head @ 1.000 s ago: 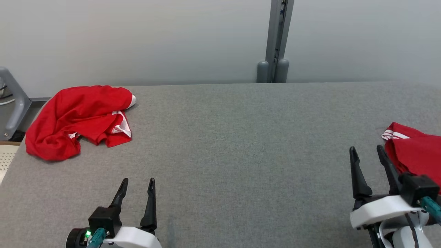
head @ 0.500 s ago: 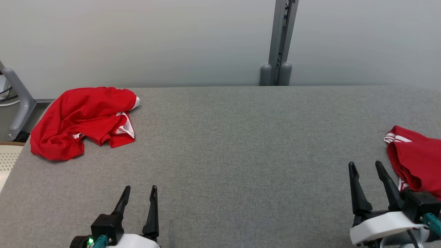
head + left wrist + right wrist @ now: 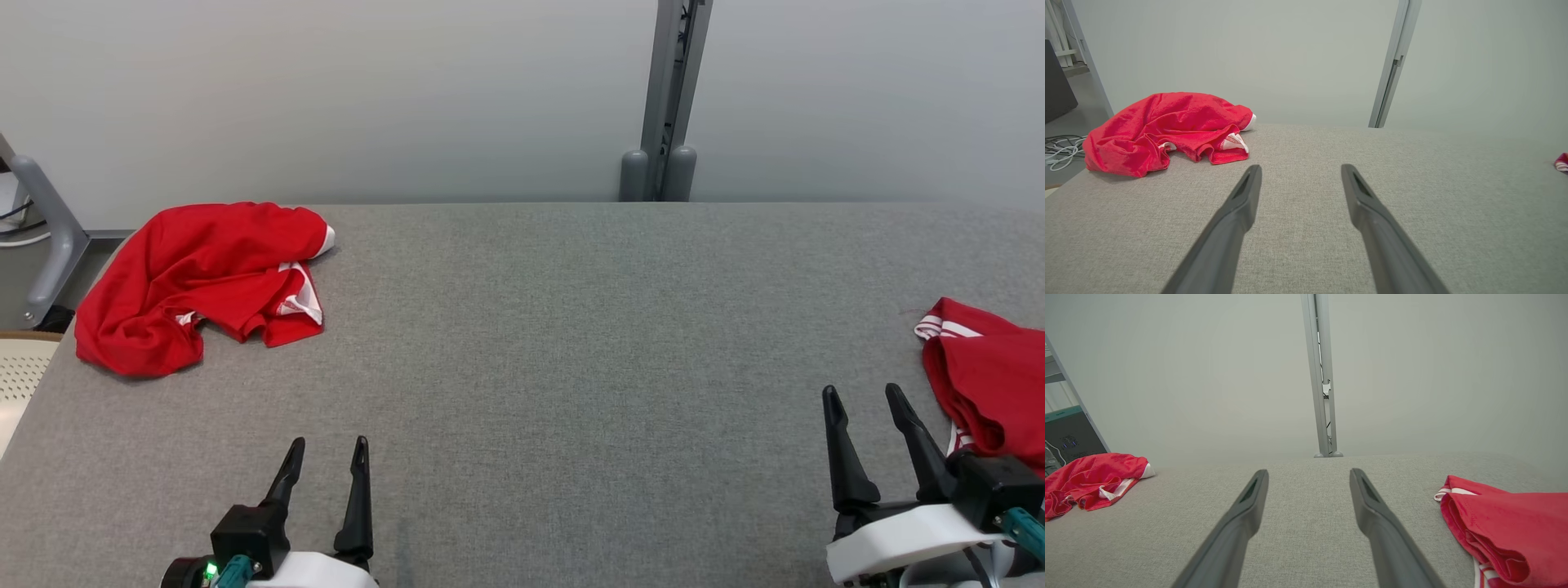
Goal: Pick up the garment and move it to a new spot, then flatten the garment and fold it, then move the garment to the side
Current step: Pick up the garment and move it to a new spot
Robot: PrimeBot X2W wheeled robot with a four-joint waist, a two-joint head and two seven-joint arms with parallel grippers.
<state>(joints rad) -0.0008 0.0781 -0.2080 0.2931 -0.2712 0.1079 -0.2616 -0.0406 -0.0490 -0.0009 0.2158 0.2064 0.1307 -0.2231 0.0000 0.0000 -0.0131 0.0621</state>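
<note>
At the near edge of the counter (image 3: 571, 343), left gripper (image 3: 329, 441) and right gripper (image 3: 861, 389) hovered, fingers apart, empty, evidently poised for the crumpled garment (image 3: 200, 286) far left; folded garment (image 3: 988, 384) parked right.

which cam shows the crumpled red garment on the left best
Left wrist view: the crumpled red garment is close and whole, folds and white trim clear. Head view shows it whole but smaller; right wrist view crops it at the frame edge.
</note>
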